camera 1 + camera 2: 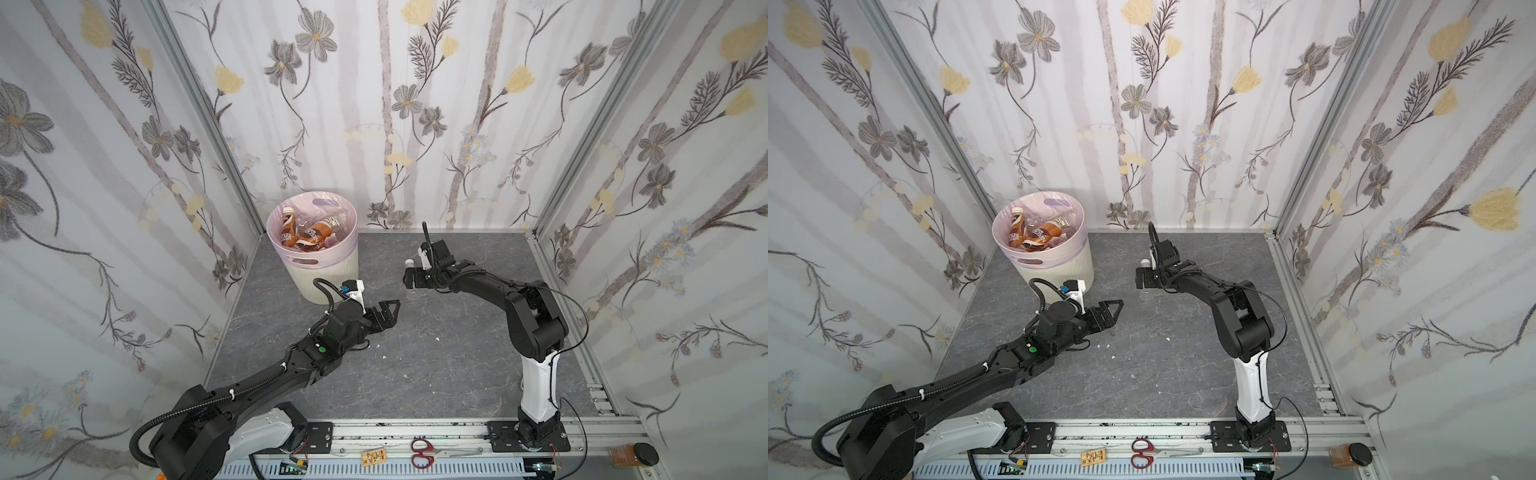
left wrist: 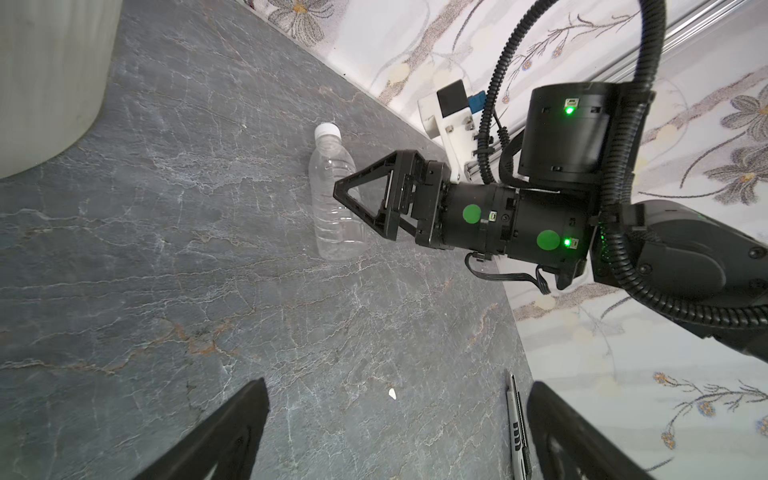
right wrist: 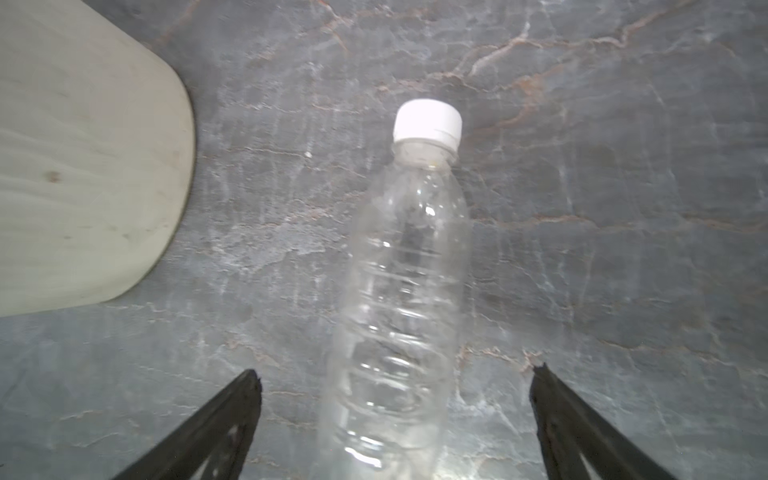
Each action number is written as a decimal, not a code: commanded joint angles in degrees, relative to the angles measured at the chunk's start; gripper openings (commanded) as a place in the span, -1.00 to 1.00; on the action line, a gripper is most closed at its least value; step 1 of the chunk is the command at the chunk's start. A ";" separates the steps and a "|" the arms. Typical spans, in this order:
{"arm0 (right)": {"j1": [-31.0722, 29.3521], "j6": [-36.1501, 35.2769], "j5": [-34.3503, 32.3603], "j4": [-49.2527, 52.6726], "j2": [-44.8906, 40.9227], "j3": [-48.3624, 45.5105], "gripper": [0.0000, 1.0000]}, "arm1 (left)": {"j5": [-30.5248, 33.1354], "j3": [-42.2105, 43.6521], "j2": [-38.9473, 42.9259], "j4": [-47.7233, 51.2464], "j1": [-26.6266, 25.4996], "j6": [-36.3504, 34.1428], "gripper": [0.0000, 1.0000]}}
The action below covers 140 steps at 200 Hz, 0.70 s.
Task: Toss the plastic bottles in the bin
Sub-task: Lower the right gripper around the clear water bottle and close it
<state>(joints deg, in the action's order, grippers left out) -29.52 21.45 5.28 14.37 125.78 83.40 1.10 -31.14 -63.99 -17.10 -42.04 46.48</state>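
A clear plastic bottle (image 3: 407, 270) with a white cap (image 1: 409, 262) lies on the grey floor right of the bin. My right gripper (image 3: 395, 382) hangs over its lower half, open, with a finger on each side and apart from it. The left wrist view shows this gripper (image 2: 338, 193) just above the bottle (image 2: 334, 199). The cream bin (image 1: 328, 274) with its pink liner stands at the back left and holds brown-labelled bottles (image 1: 291, 230) and clear ones. My left gripper (image 1: 390, 309) is open and empty in front of the bin, low over the floor.
A metal frame fitting sits at the floor's far right edge. Small white scraps (image 1: 436, 338) dot the floor. Red scissors (image 1: 422, 452) and a brown jar with a black lid (image 1: 633, 455) rest on the front rail. Papered walls close three sides.
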 commanded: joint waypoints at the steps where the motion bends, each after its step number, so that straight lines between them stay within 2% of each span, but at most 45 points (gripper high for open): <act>1: -0.49 -2.09 -2.48 -0.45 -1.46 -1.96 0.99 | 1.01 0.28 0.44 -0.12 0.11 -0.29 1.00; 41: -0.77 -2.12 -3.63 -0.89 -1.32 -2.87 0.99 | 1.25 -0.09 0.53 0.19 0.30 -0.56 1.00; 140: -0.77 -3.52 -5.45 1.27 3.42 0.94 0.76 | 1.80 0.81 2.73 1.63 0.82 -0.51 1.00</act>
<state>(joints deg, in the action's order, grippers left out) -30.26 19.05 1.08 15.70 128.60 83.92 1.91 -30.61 -61.54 -15.49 -41.34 46.30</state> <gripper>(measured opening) 0.886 0.997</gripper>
